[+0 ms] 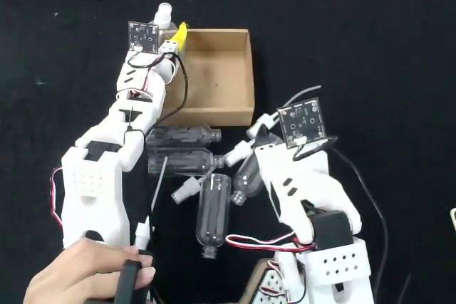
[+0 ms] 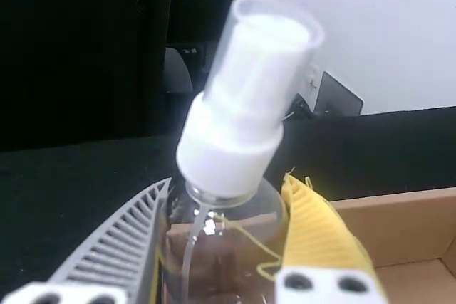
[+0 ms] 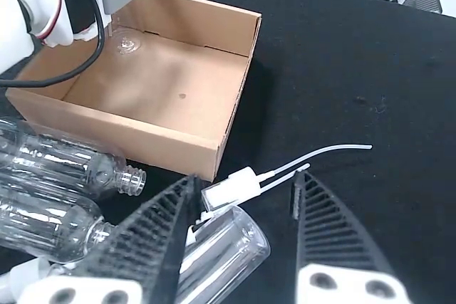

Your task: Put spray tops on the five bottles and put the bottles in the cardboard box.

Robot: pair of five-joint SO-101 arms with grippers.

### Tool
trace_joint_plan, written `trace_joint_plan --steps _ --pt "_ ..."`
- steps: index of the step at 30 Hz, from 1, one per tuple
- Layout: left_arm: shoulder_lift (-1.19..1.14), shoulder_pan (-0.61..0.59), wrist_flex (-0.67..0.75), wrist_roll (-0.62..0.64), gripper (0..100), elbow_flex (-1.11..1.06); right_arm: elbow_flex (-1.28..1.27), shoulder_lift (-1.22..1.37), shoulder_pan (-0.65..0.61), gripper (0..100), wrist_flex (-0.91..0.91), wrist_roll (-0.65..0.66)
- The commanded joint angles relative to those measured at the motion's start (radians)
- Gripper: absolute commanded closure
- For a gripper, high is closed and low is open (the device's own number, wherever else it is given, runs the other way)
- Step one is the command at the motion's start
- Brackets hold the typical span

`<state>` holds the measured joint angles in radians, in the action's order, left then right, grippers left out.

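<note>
Desk (image 1: 385,48) draped in black carries everything you are working with. The cardboard box (image 1: 214,76), shallow and open-topped, sits at the far middle. Your left gripper (image 2: 224,197) is at the box's far left corner, its grey and yellow fingers clenched on the capped bottle (image 2: 214,243). This is a clear plastic bottle, held upright, with a white spray top (image 2: 246,105) under a clear cover on its neck. Its lower half is cut off in the left wrist view. From the right wrist view its base is inside that corner, but you cannot tell whether it rests on the box floor.

Your right gripper (image 3: 244,179) hangs just near and right of the box, fingers about half open. Four clear, uncapped bottles lie on their sides near the box: the far bottle (image 1: 182,135), the second bottle (image 1: 182,162), the third bottle (image 1: 214,208) and the fourth bottle (image 1: 246,176), half hidden under your right arm. A loose spray top (image 3: 231,189) lies beyond the half-open fingers, its thin tube trailing on the cloth.
</note>
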<state>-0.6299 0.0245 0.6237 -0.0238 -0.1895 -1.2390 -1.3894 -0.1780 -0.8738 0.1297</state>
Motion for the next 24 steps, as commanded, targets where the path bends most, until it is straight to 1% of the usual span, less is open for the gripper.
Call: trace_joint_plan --steps 1,3,4,8,9,14,20,22,24 --pt "0.012 -0.044 0.020 -0.005 97 0.047 0.051 -0.015 0.017 79.8 0.025 -0.003" --pt "0.012 -0.044 0.020 -0.005 96 0.047 0.051 -0.015 0.017 79.8 0.025 -0.003" --pt "0.011 -0.044 0.020 -0.005 94 0.047 0.051 -0.015 0.017 79.8 0.025 -0.003" --pt "0.005 -0.044 0.020 0.002 81 0.047 0.051 -0.015 0.017 79.8 0.025 -0.003" --pt "0.003 -0.044 0.020 0.002 79 0.047 0.051 -0.015 0.017 79.8 0.025 -0.003" --pt "0.005 -0.044 0.020 0.002 81 0.047 0.051 -0.015 0.017 79.8 0.025 -0.003" --pt "0.012 -0.045 0.020 0.002 81 0.047 0.053 -0.015 0.017 79.8 0.025 -0.003" --pt "0.012 -0.045 0.021 0.002 77 0.047 0.053 -0.015 0.017 79.8 0.025 -0.003" --pt "0.011 -0.045 0.020 0.002 71 0.047 0.053 -0.015 0.017 79.8 0.025 -0.003"
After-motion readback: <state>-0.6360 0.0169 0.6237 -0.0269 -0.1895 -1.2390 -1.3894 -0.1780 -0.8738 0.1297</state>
